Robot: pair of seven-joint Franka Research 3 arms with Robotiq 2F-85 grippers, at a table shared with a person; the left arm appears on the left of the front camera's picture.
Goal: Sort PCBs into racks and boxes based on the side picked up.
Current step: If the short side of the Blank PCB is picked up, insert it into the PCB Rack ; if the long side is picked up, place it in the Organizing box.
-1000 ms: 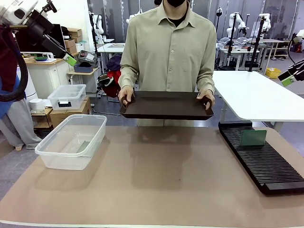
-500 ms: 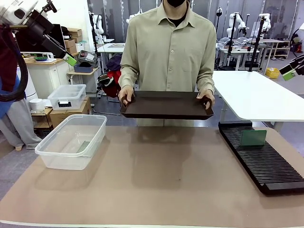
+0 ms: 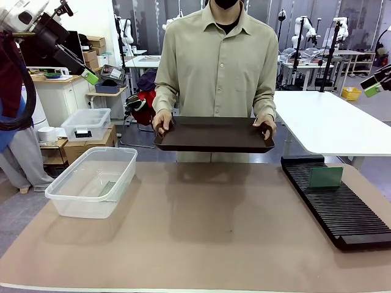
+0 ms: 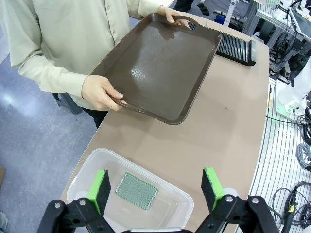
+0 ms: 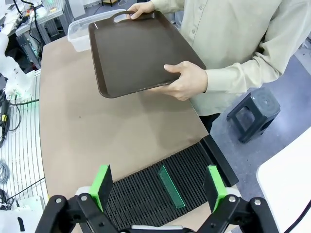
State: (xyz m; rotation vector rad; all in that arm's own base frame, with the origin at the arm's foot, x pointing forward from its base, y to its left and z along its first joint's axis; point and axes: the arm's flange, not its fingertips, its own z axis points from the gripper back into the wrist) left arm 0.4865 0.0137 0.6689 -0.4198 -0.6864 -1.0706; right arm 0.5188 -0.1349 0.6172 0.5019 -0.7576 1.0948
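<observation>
Two thin green PCBs sorted | one (image 4: pixel 136 191) flat in clear plastic tub (image 3: pixel 73 204), one (image 3: pixel 325 177) upright in black slotted rack (image 3: pixel 348 213) | both grippers wide open, empty; right gripper (image 3: pixel 374 85) creeping upward | person's brown tray (image 3: pixel 214 137) bare, looks done

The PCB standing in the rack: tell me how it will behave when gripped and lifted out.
The PCB looks thin and flat, so probably stiff and light. It stands on edge in a slot of the rack, so it may tip if nudged sideways.
</observation>
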